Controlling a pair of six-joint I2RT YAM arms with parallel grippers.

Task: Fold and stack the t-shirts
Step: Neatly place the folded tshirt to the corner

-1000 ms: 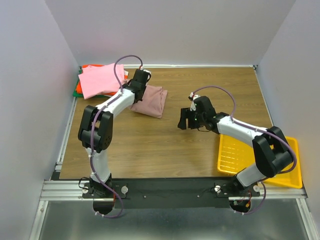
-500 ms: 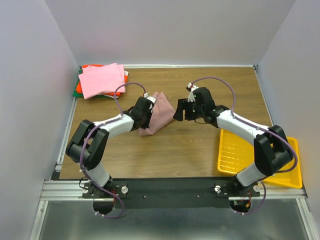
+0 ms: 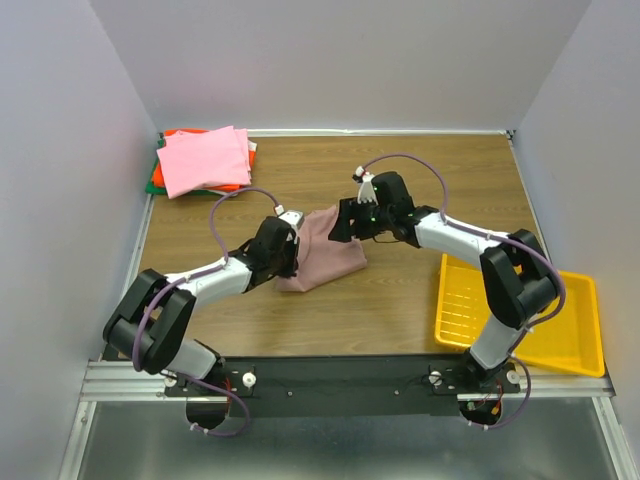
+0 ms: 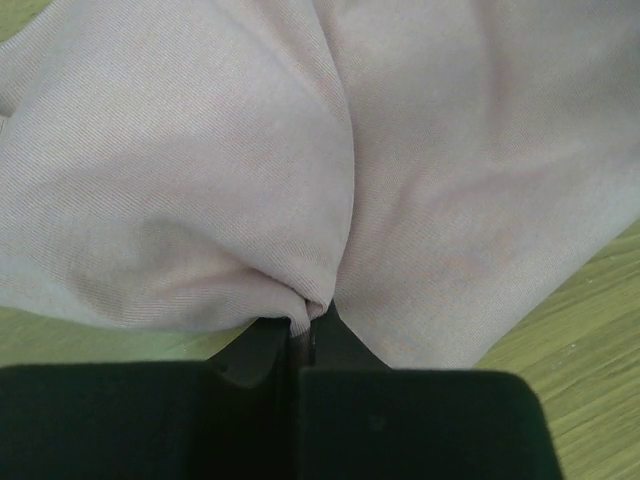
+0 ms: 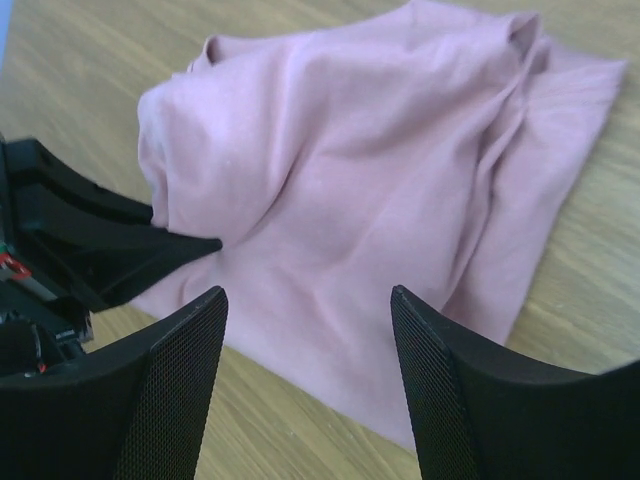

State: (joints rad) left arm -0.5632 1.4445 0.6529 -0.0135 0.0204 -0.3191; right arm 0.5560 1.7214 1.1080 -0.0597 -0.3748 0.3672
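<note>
Logged mauve t-shirt (image 3: pixel 325 258) rumpled at centre of table (image 3: pixel 430 170), left gripper (image 4: pixel 303 338) clamped on its 9 o'clock edge, right gripper (image 5: pixel 308 300) gaping at 1 o'clock; judged spreading-out step, next needing right pinch on free edge.

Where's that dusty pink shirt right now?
From above, the mauve shirt lies crumpled at the centre of the table, pinched by the left claw, the open right claw at its far edge.

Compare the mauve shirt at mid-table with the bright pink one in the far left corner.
The mauve shirt lies bunched on the table; the bright pink shirt is folded flat atop a stack. The left gripper pinches the mauve one; nothing touches the pink one.
</note>
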